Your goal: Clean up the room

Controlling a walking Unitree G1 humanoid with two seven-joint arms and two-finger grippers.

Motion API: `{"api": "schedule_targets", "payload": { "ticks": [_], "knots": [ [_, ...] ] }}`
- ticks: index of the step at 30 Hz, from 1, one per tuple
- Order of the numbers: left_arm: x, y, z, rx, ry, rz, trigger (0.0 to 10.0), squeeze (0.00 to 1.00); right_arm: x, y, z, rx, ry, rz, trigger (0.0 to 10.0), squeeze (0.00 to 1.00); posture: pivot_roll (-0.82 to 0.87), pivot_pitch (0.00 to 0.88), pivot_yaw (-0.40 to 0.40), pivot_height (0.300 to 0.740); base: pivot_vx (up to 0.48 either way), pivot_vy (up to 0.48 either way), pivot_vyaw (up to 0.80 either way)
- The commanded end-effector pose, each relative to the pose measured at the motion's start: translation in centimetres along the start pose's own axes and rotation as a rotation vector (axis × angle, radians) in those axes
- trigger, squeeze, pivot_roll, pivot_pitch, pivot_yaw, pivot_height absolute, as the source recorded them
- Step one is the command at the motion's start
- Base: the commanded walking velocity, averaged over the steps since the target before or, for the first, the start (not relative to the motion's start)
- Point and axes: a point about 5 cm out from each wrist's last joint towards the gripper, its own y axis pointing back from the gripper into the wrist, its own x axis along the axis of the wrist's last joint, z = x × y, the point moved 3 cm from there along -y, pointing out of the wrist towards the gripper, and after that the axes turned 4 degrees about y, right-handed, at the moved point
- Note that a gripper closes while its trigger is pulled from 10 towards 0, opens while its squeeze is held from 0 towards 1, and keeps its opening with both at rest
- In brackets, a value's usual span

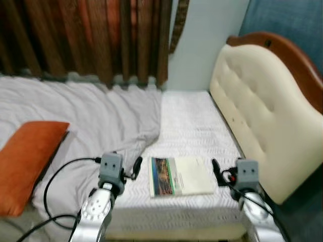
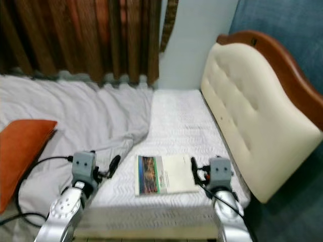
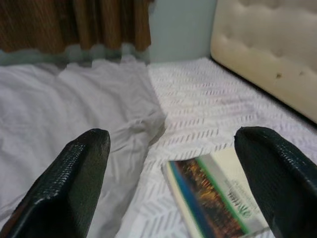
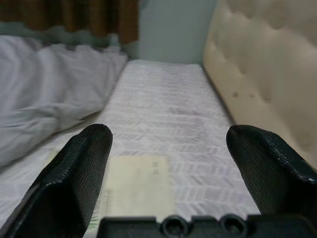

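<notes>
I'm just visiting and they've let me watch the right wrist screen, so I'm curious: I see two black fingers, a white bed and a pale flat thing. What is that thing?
Observer: A book, lying flat on the mattress; its spine edge carries a colourful picture strip.
Operator: Is another arm near it?
Observer: Yes. The left gripper sits on the book's left side, open, so the book lies between it and the right gripper.
Operator: Anything else on the bed?
Observer: An orange pillow at the robot's far left, on the rumpled grey blanket.
</notes>
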Motion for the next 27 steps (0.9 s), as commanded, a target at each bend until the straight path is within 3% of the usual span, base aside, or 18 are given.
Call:
{"api": "schedule_targets", "payload": {
  "ticks": [1, 18, 27],
  "knots": [
    [0.2, 0.1, 0.1, 0.013, 0.021, 0.001, 10.0, 0.00, -0.2, 0.1, 0.7, -0.011, 0.003, -0.005, 10.0, 0.00, 0.08, 0.000, -0.085, 0.740, 0.000, 0.480, 0.00],
    [-0.3, 0.8, -1.1, 0.075, 0.047, -0.021, 10.0, 0.00, -1.2, -0.2, 0.1, 0.044, -0.013, -0.041, 10.0, 0.00, 0.11, 0.000, -0.096, 0.740, 0.000, 0.480, 0.00],
    [-0.5, 1.0, -1.5, 0.137, 0.007, -0.022, 10.0, 0.00, -1.3, -0.6, -0.9, 0.103, -0.026, -0.047, 10.0, 0.00, 0.13, 0.000, -0.111, 0.740, 0.000, 0.480, 0.00]
  ]
}}
